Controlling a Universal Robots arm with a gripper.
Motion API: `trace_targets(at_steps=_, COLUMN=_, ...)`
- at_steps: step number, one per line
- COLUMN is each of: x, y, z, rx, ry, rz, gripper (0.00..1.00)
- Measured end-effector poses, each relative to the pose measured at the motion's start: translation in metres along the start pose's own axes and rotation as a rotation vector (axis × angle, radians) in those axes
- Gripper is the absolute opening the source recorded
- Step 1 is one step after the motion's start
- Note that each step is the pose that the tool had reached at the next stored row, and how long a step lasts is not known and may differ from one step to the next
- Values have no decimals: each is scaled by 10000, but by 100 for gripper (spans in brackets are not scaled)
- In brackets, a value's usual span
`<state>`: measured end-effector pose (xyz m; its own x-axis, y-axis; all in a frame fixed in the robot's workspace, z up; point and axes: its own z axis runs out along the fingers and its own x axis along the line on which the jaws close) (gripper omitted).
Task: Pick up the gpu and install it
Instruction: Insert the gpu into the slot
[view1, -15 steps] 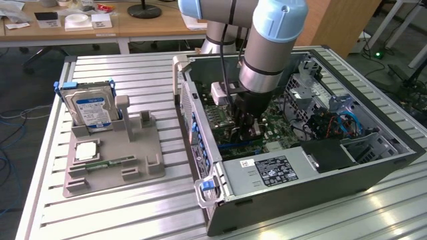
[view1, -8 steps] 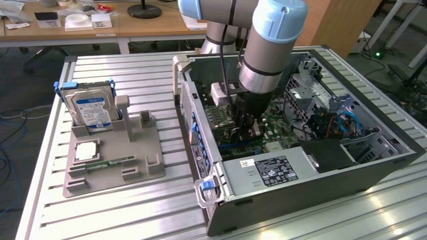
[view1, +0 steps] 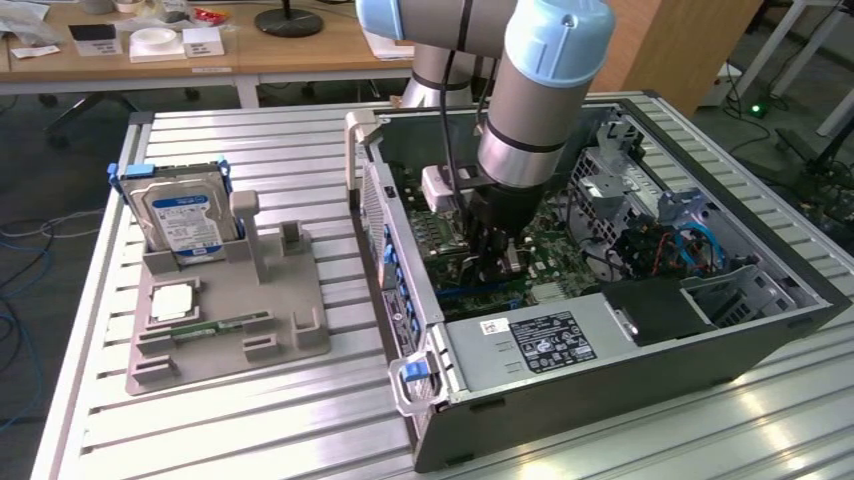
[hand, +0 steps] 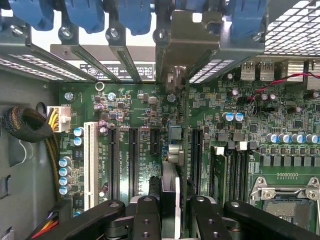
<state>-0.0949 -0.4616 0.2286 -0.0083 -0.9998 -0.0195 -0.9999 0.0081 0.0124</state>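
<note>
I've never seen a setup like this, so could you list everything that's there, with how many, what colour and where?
computer case: one, dark grey, lying open on the slatted table.
motherboard: one, green, on the case floor.
gpu: one, seen edge-on, silver bracket, held over the expansion slots.
expansion slots: several black, one white, on the motherboard.
hard drive: one, silver with blue label, upright in the grey holder.
holder tray: one, grey, on the exterior view's left.
memory stick: one, green, lying in the tray.
desk: one, wooden, behind.
robot arm: one, silver and light blue, reaching into the case.
claw: one, black, closed on the gpu.
</note>
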Motion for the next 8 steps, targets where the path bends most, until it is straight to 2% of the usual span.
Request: trace_targets(at_steps=8, x=-1, y=2, z=-21, rx=2, ry=-3, rz=0, gripper=28)
